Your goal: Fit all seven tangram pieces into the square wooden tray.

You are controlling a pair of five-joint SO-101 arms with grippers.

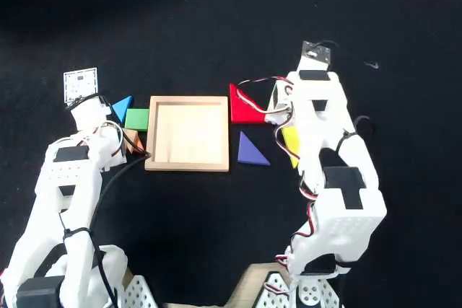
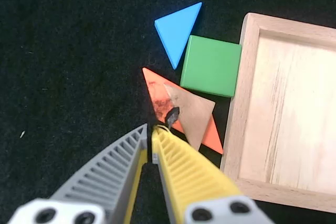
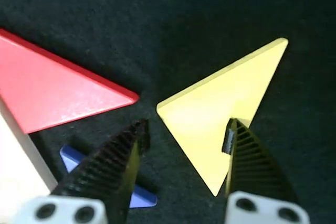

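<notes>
The square wooden tray (image 1: pixel 188 165) lies mid-table with nothing inside; its rim (image 2: pixel 234 109) runs along the left wrist view. Left of it lie a blue triangle (image 2: pixel 178 30), a green square (image 2: pixel 211 65) and an orange parallelogram (image 2: pixel 156 94) with a plain wooden triangle (image 2: pixel 193 113) partly on top. My left gripper (image 2: pixel 151 130) is shut, its tips at the orange parallelogram's edge. Right of the tray lie a red triangle (image 3: pixel 52 93), a purple triangle (image 1: pixel 251 151) and a yellow triangle (image 3: pixel 220 103). My right gripper (image 3: pixel 185 132) is open, straddling the yellow triangle's narrow end.
Black cloth covers the table. Both arm bases stand at the near edge. The right arm's body (image 1: pixel 321 128) hangs over most of the yellow triangle (image 1: pixel 291 142) in the high view. Bare cloth lies in front of and behind the tray.
</notes>
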